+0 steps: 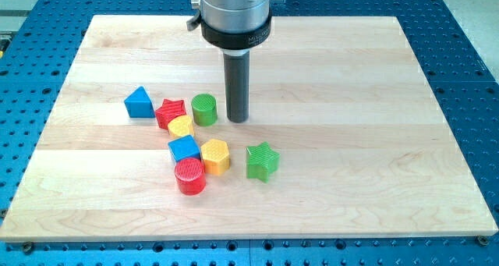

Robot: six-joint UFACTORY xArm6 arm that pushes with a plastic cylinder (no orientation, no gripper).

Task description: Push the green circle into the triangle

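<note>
The green circle (pixel 204 109) stands on the wooden board, touching a yellow block (pixel 181 126) below it and close to the red star (pixel 171 112) on its left. The blue triangle (pixel 139 103) lies further to the view's left, beside the red star. My tip (pixel 237 119) rests on the board just to the view's right of the green circle, a small gap between them.
A blue cube (pixel 184 149), a yellow hexagon (pixel 215 156), a red circle (pixel 189 176) and a green star (pixel 262 161) cluster below the green circle. The wooden board (pixel 374 141) sits on a blue perforated table.
</note>
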